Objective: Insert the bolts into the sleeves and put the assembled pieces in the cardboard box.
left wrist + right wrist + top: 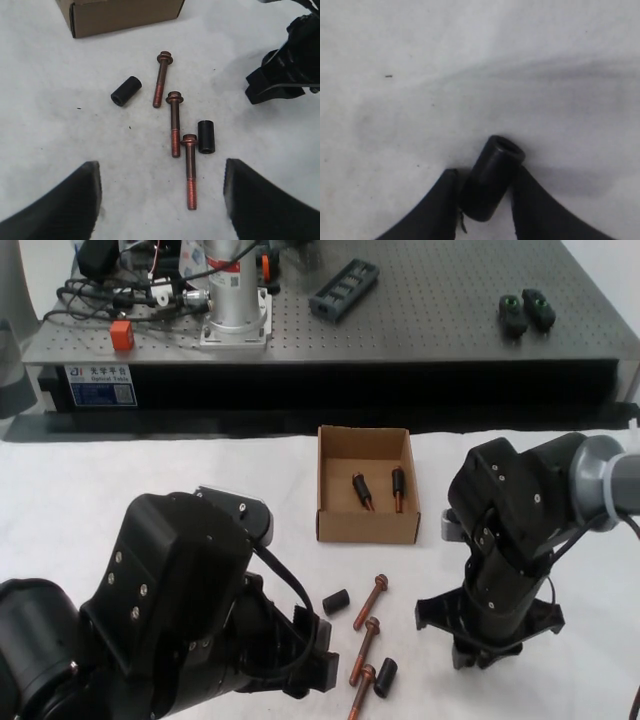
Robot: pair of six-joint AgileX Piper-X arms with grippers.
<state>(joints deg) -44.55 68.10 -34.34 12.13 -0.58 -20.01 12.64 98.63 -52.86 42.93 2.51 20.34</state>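
Three copper bolts [162, 79] [174, 122] [190, 170] lie in a loose row on the white cloth, with one black sleeve [126, 90] beside the farthest bolt and another sleeve [206, 136] next to the nearest. My left gripper [161, 165] hovers open over the near end of that row. My right gripper [485, 175] is shut on a third black sleeve [502, 155], held just above the cloth to the right of the bolts [365, 648]. The cardboard box [330, 525] holds two assembled pieces [361, 490] [398, 487].
The right arm [520, 530] stands upright at the right of the cloth and the bulky left arm [180, 610] fills the near left. Behind the cloth is a perforated metal bench [450, 310] with a black tray [344, 288], cables and small black parts [526, 312].
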